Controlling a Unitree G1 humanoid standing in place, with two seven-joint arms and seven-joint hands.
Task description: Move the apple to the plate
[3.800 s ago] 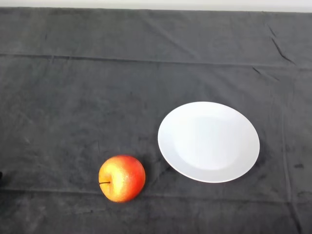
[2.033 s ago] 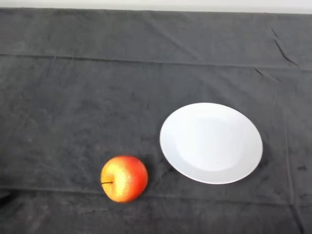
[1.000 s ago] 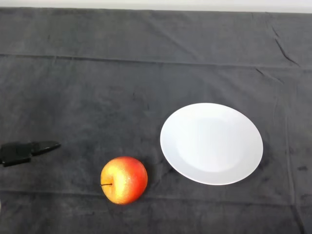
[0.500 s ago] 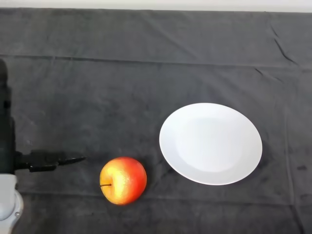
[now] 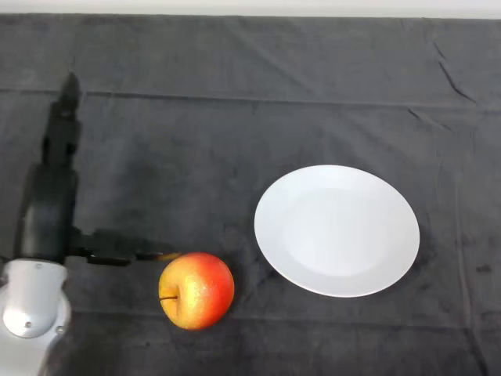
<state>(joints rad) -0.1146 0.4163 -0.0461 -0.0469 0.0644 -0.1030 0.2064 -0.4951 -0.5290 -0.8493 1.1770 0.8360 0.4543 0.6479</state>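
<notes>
down on the dark cloth (image 5: 235, 102) that covers the table, the apple (image 5: 196, 289) sits near the front edge, left of the plate (image 5: 337, 229) and apart from it, with a strip of bare cloth between the two. it is round and glossy, red on its right side and fading to yellow on the left, and it lies tipped over so that its short dark stem points left, toward the arm; the line from stem to base runs roughly left to right across the table. the plate is plain white, smooth, round and shallow, lying flat with nothing on it. the cloth looks soft and a little napped, charcoal grey, with a few creases, one long fold running across the far side and some short wrinkles at the far right. the left hand (image 5: 48, 211) comes in from the lower left on a silver-grey wrist (image 5: 31, 313); it is black and spread wide, the fingers (image 5: 63, 117) stretched straight away toward the far side of the table and the thumb (image 5: 117, 254) reaching out sideways to the right, its tip just beside the apple's upper left. whether the thumb actually touches the fruit i cannot tell. nothing is held in the hand.
</notes>
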